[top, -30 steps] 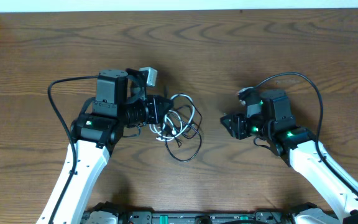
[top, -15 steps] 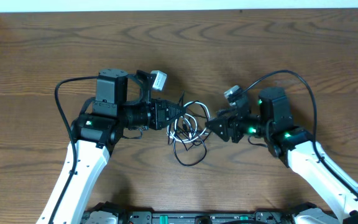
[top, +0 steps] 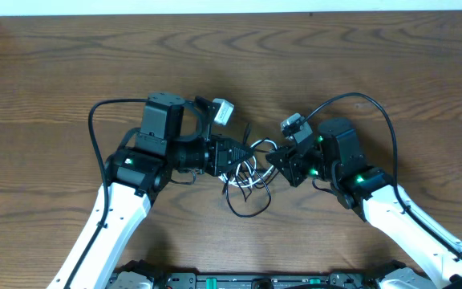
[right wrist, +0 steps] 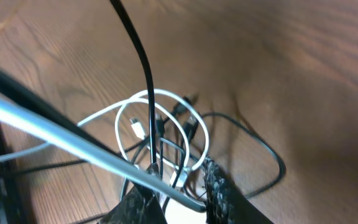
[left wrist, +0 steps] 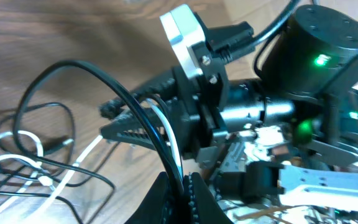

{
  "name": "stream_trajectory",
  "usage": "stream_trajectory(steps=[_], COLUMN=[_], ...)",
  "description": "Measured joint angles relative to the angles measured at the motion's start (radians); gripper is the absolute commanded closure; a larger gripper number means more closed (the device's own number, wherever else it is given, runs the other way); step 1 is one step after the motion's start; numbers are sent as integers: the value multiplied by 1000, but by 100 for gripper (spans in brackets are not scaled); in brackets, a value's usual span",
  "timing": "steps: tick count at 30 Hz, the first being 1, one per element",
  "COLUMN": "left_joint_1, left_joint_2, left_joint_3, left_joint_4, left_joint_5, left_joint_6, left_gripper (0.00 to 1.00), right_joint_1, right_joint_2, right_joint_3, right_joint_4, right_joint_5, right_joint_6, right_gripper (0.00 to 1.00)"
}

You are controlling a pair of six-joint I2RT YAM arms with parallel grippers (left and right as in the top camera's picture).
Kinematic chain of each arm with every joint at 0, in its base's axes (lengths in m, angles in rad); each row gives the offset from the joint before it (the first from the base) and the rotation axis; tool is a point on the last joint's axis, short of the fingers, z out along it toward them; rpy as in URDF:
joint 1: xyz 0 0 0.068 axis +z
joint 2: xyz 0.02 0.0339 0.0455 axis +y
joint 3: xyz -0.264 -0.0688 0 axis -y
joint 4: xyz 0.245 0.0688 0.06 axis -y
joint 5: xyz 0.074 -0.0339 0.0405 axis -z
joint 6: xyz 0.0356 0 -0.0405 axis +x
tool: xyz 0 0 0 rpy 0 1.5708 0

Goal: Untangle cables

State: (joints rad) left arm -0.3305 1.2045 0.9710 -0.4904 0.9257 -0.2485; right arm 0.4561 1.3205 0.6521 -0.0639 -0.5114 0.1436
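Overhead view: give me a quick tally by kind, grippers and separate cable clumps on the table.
Grippers: 2 (left gripper, right gripper)
Cable clumps: 1 (the cables, black and white, one tangle between the two)
Total: 3

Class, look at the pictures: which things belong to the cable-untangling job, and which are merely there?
Part of the job:
- thin black cords
- thin white cord
- left hand, pinching cords
- right hand, at the tangle

Merely there:
- brown wooden table
- thicker black wires attached to the robot arms
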Motion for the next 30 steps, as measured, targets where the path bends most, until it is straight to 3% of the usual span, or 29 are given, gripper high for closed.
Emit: stream_trajectory(steps=[2, 5, 7, 13, 19, 24, 30], left_joint_1=[-9, -13, -13, -13, -13, -13, -13], left_joint_2=[0, 0, 0, 0, 3, 28, 72], left_joint_3=[0, 0, 0, 0, 0, 0, 0], left_joint_4=[0, 1, 0, -2, -41, -96, -109], left_joint_5=[-39, -93, -115, -147, -173, -220, -237], left_joint_6=[1, 11, 10, 10, 13, 13, 13], left_gripper=[90, 73, 71, 75, 71, 69, 64], right_joint_1=[0, 0, 0, 1, 0, -1, 0], right_joint_2=[0, 0, 0, 0, 0, 0, -21], right_joint_3=[0, 0, 0, 0, 0, 0, -3], right_joint_4=[-43, -132, -193, -323, -319, -166, 282], right_joint_5=[12, 38, 71, 307, 497, 357, -72], right_joint_6=[-2, -4, -6, 29, 122, 102, 80], right_gripper=[87, 90, 99, 99, 99, 99, 99])
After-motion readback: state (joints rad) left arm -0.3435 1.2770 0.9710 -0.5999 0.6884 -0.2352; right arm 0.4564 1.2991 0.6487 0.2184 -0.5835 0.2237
